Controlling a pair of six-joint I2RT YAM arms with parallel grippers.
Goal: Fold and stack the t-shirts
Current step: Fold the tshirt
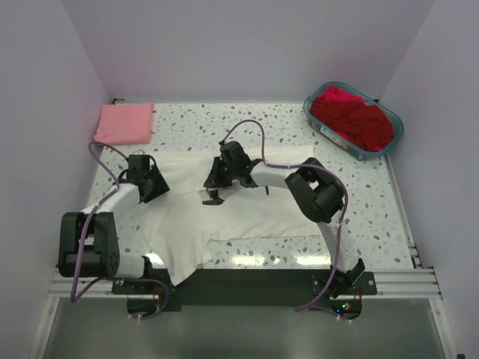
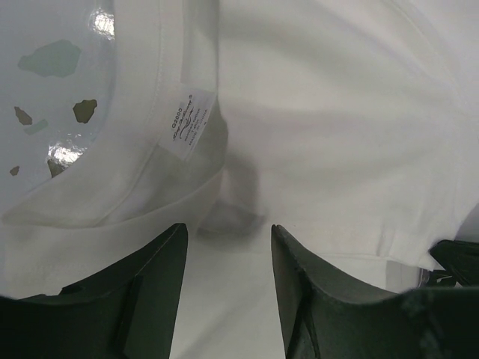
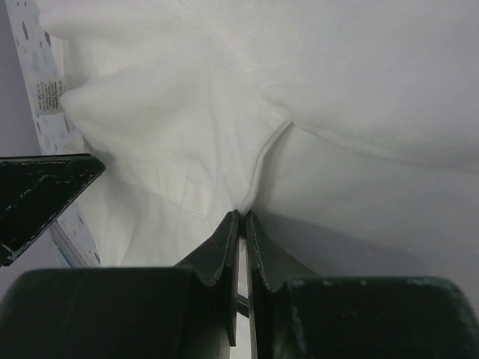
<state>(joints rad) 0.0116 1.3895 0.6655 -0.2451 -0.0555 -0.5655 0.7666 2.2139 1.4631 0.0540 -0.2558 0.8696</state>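
Observation:
The large white t-shirt (image 1: 239, 209) lies spread across the middle of the table, its printed graphic not in sight. My left gripper (image 1: 155, 185) hovers over its left side, open and empty. In the left wrist view the gripper (image 2: 228, 228) stands just above the cloth beside the collar and its label (image 2: 187, 127). My right gripper (image 1: 213, 196) is over the shirt's upper middle. In the right wrist view it (image 3: 242, 214) is shut on a pinched ridge of the white cloth (image 3: 187, 127). The folded pink t-shirt (image 1: 124, 123) lies at the back left. The red t-shirts (image 1: 352, 118) are piled in the basket.
The teal plastic basket (image 1: 320, 127) stands at the back right corner. Walls close the table on the left, back and right. The speckled tabletop (image 1: 374, 202) shows bare to the right of the white shirt. The shirt's sleeve hangs over the near edge (image 1: 179, 269).

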